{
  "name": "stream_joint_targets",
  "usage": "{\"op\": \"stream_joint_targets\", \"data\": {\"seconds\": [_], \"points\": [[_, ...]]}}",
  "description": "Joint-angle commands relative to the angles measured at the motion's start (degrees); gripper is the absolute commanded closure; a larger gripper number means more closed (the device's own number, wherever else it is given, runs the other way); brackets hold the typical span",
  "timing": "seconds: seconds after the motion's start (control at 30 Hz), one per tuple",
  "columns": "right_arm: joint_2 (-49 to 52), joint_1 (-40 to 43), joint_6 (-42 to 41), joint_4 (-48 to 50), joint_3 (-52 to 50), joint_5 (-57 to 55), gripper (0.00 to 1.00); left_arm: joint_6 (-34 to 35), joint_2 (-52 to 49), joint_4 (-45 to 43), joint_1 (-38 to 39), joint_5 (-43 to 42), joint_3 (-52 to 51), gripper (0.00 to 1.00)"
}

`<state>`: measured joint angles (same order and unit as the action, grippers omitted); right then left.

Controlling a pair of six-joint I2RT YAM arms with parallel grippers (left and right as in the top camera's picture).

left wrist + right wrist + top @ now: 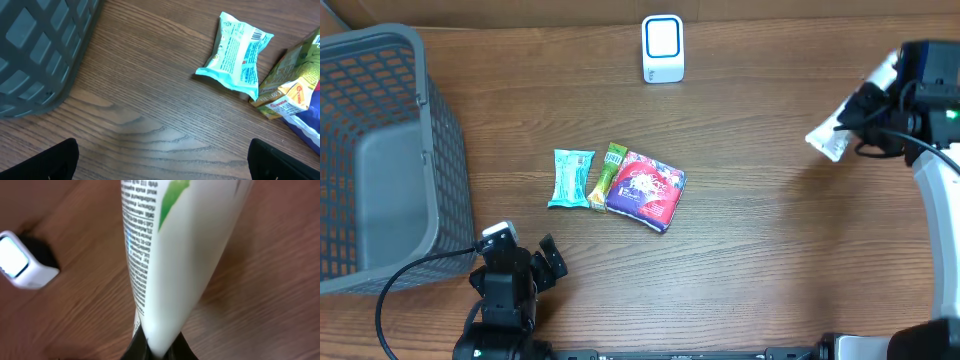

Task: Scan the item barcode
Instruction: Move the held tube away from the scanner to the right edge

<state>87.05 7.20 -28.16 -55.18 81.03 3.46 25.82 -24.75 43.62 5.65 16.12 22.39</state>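
Since a barcode can only be read once an item is lifted and turned toward the reader, the wooden desk is laid out in stations. At the left edge stands the grey mesh basket, probably where scanned goods go. Beside it, near the front edge, the left pincer hovers low with its jaws spread wide and nothing between them, apparently kept out of the way while the other arm works.

In the middle of the desk three items lie side by side, touching or nearly so: a red and purple pack, a teal packet and a slim green bar between them. They look like a queue waiting to be scanned.

Far to the right, the right pincer is clamped tight on the flat end of a white tube with a green mark and fine print. The tube is held up off the desk, which leaves its printed body free to be turned. No barcode can be made out on the side shown.

At the back of the desk, well apart from the tube, sits the small white scanner, its blue-rimmed window facing up. To my eye setting the tube back down on the right of the desk is the step in hand.
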Motion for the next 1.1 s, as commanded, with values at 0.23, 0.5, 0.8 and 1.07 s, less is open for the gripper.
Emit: {"op": "stream_joint_targets", "data": {"seconds": [0.23,0.5,0.8,1.07], "points": [[0.0,8.24,-17.11,21.09,-23.56,-0.85,0.96,1.01,0.5,-0.35,0.11,0.79,-0.24,0.01],[0.09,12.04,-14.45,27.28,-30.18,-1.03,0.62,1.01,0.5,-0.35,0.11,0.79,-0.24,0.0],[0.07,12.04,-1.05,24.81,-28.24,10.62,0.13,1.01,0.5,-0.35,0.11,0.79,-0.24,0.0],[0.02,9.18,7.45,19.98,-22.12,33.42,0.03,1.01,0.5,-0.35,0.11,0.79,-0.24,0.0]]}}
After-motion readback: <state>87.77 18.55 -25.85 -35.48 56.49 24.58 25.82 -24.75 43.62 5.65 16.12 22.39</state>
